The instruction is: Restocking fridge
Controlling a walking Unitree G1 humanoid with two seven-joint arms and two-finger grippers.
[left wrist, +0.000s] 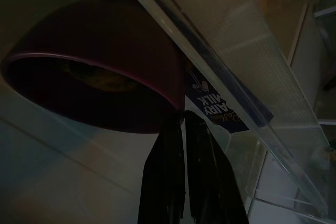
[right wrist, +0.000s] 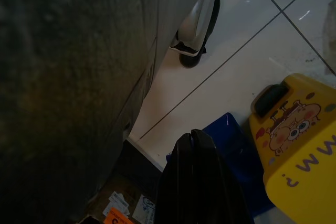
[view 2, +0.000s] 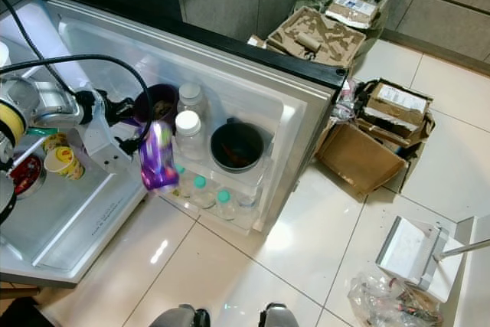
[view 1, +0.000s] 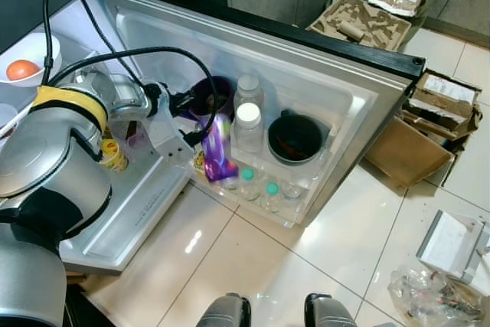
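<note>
Open fridge door shelf [view 1: 306,212] | left gripper [view 1: 200,129] jaws together at purple bowl's rim | right jaws together

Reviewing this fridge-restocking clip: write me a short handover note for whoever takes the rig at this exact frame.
Left gripper: jaws closed at the purple bowl's rim, by the door shelf.
Right gripper: jaws shut, idle, low near the floor beside a yellow cartoon box.
Already in the door shelf: purple chocolate packet, purple bowl, two white-capped bottles, black pot, small teal-capped bottles.
Left to do: nothing for the packet; it is already in the shelf.
</note>
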